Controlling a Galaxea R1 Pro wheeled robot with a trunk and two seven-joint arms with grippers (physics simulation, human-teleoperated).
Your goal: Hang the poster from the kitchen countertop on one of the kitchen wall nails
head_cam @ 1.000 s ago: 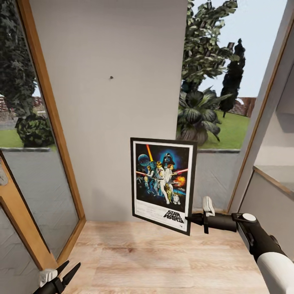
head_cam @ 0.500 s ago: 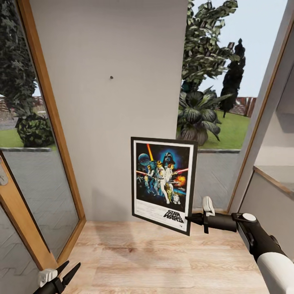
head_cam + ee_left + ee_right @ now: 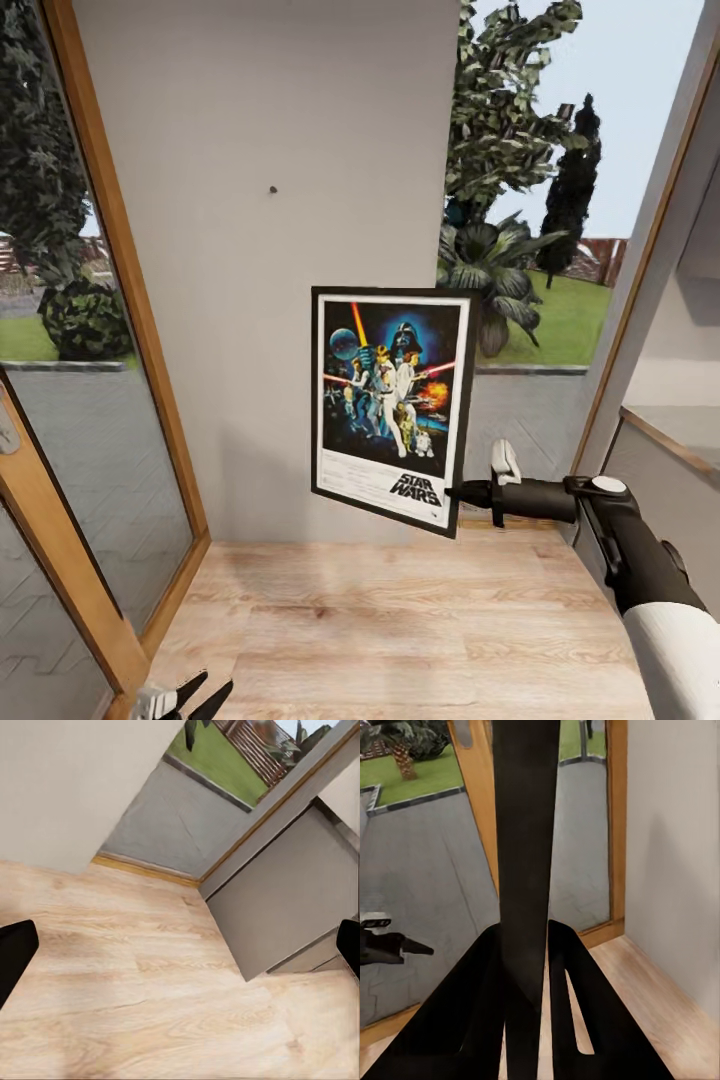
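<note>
Black and forked, the left gripper (image 3: pixel 192 693) sits low over the pale wooden plank floor (image 3: pixel 400 620), its two fingers spread apart with nothing between them; in the left wrist view those dark fingertips (image 3: pixel 15 952) stand wide at either edge above bare boards. Up and away from this pincer, on the plain grey wall panel (image 3: pixel 270 250), a small dark wall nail (image 3: pixel 272 188) sticks out. Right of the nail and lower hangs the rectangular black-framed Star Wars poster (image 3: pixel 392 405), upright, slightly turned, facing the head camera, well clear of the floor and below the nail. Its lower right corner is pinched by the right gripper (image 3: pixel 458 492), reaching in from the right on a black-and-white arm; in the right wrist view the thin dark frame edge (image 3: pixel 525 855) runs up between the closed black fingers (image 3: pixel 574 990).
</note>
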